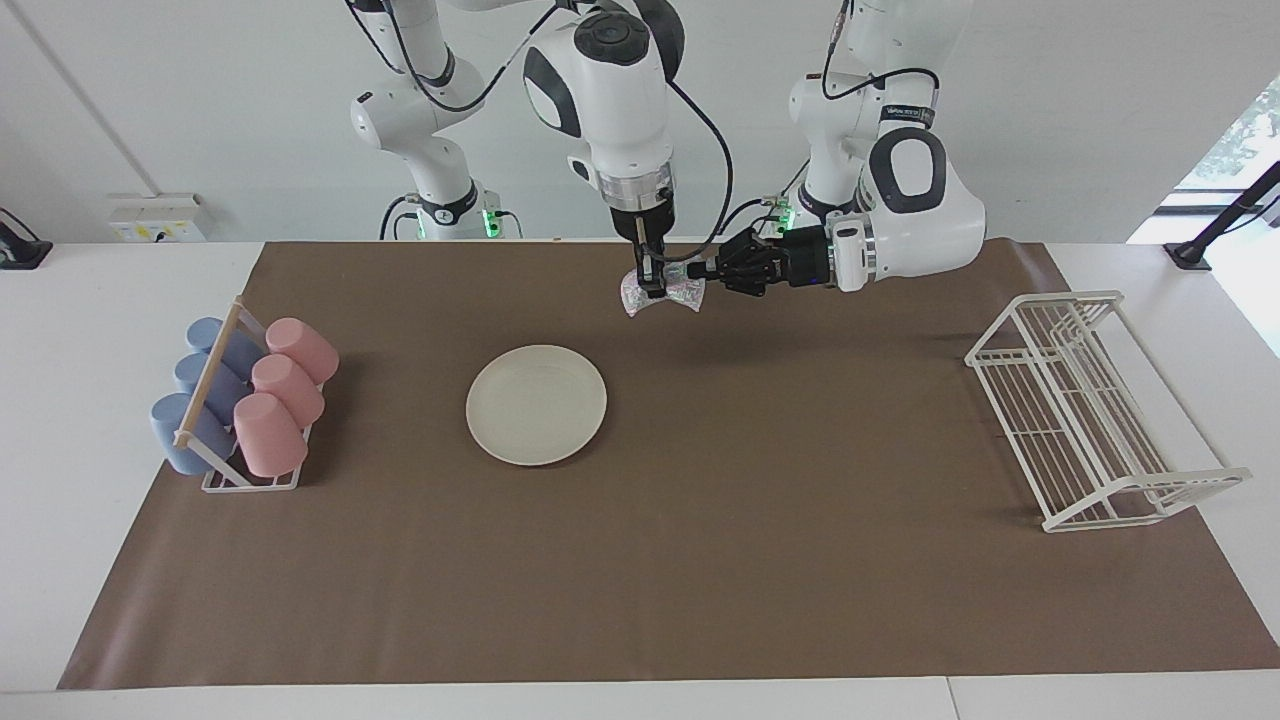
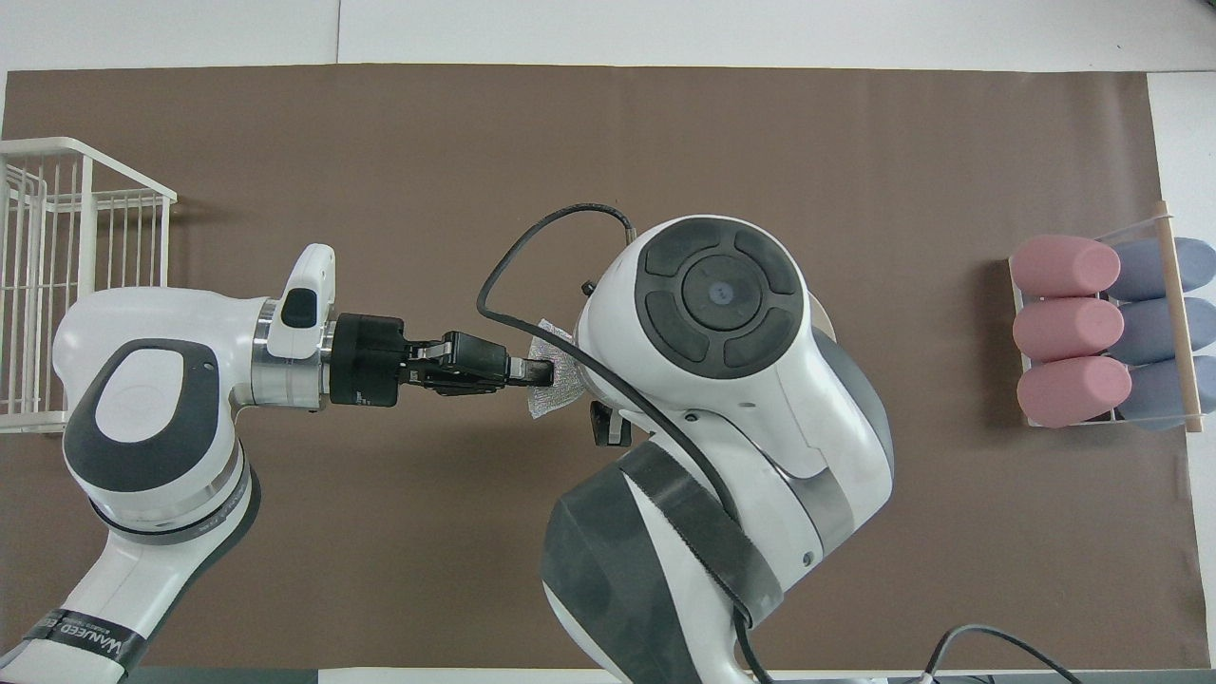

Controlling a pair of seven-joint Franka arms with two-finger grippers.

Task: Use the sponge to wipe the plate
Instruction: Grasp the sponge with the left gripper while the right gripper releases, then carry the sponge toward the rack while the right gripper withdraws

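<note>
Gripping one end of the sponge (image 1: 662,291) from the side, the left end effector (image 1: 697,271) is clamped on it (the right end effector (image 1: 650,288) points down onto its middle, jaw state unclear), both raised above the desk (image 1: 700,560), the plate (image 1: 536,404) lying apart below them.

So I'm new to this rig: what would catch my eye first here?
Both pincers meet in mid-air on one glittery sponge: the left pincer clamps one end, the right pincer comes down on it from above. Below, the cream plate lies bare on the brown mat.
</note>
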